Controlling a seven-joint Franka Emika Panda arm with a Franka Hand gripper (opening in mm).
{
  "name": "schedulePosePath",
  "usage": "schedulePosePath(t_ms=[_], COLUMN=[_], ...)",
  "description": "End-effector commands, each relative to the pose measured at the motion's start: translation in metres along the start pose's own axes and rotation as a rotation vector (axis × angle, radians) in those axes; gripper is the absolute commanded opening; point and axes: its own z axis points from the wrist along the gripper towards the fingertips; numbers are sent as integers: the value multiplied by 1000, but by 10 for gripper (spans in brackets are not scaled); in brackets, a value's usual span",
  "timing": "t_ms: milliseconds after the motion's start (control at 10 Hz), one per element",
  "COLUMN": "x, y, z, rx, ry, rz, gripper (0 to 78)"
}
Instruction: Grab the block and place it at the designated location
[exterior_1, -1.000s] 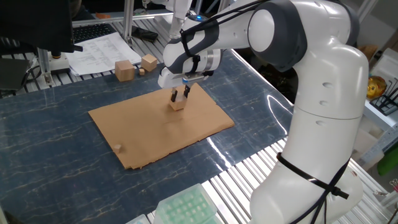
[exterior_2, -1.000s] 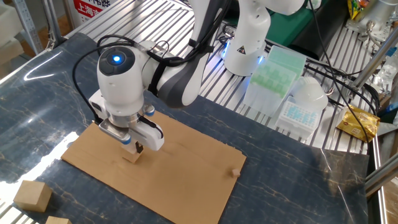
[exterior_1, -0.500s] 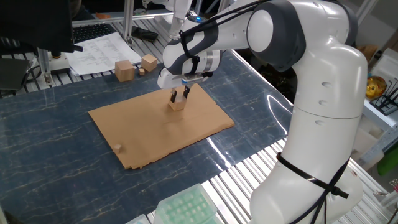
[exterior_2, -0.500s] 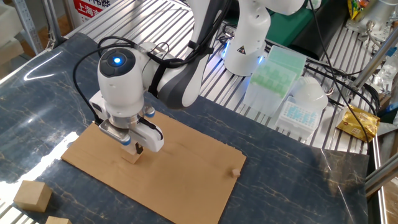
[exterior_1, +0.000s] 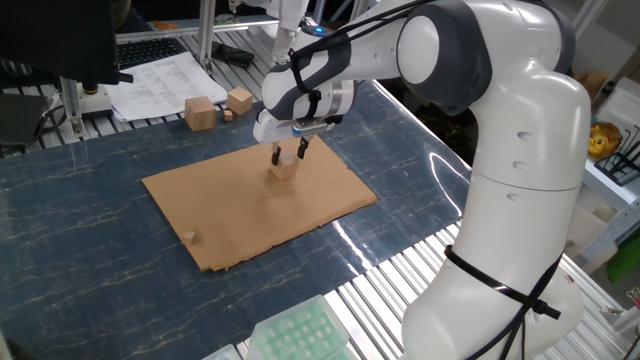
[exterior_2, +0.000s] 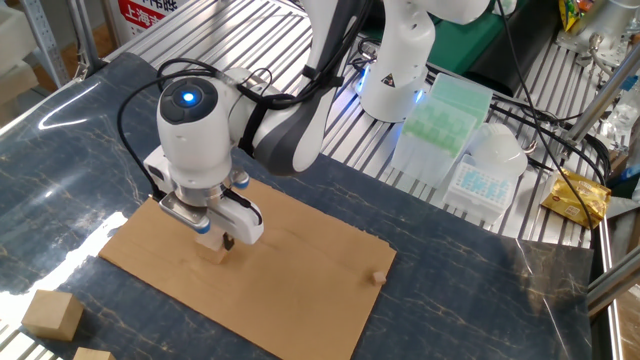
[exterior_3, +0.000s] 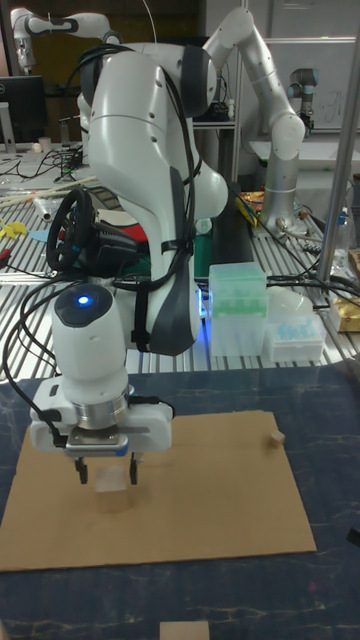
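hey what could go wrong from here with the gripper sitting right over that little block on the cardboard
1. The gripper looks open, its fingers straddling the block closely. A sideways move could clip the block and slide it.
2. The cardboard sheet lies loose on the table, so a finger dragging on it could shift it and the block.
3. The dot mark cannot be seen in these views, so whether the block sits on it cannot be checked.
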Motion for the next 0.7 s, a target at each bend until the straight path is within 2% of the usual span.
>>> schedulePosePath(t_ms=[100, 400, 500, 700], x=[-1, -1, 2, 6], y=[-1, -1, -1, -1], z=[-2, -2, -15, -26], rx=[1, 1, 8, 14], ry=[-4, -4, -6, -5], rz=[-1, -1, -2, 2], gripper=[775, 775, 775, 775])
